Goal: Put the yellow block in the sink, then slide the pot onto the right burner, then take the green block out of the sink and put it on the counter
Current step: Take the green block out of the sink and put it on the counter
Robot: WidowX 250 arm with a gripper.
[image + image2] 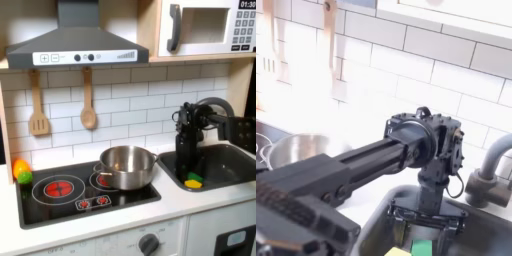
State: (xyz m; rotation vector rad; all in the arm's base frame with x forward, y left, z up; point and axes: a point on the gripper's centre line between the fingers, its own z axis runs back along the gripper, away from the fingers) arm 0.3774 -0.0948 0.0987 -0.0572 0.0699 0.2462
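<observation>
The arm reaches into the sink (232,165), a dark basin set in the cream worktop (185,205) to the right of the cooktop (85,190) in the first exterior view. Its gripper (426,214) hangs just above the basin floor in the second exterior view, fingers (399,213) spread apart with nothing between them. Directly under the gripper lie the green block (425,245) and the yellow block (399,252), touching each other; in the first exterior view they sit in the sink's front left corner, close to its left wall and front rim, so little room is left on those two sides. The rest of the basin floor, toward the first exterior view's right and back, is open. The faucet (488,170) curves over the sink's back edge, just beside the arm's wrist on the second exterior view's right. The pot (126,166) stands on the right burner (108,180), covering most of it, its rim reaching near the cooktop's right edge; a strip of bare worktop separates it from the sink's left rim. The left burner (58,187) is bare. An orange-and-green toy (21,171) sits at the cooktop's far left edge, well apart from the sink.
</observation>
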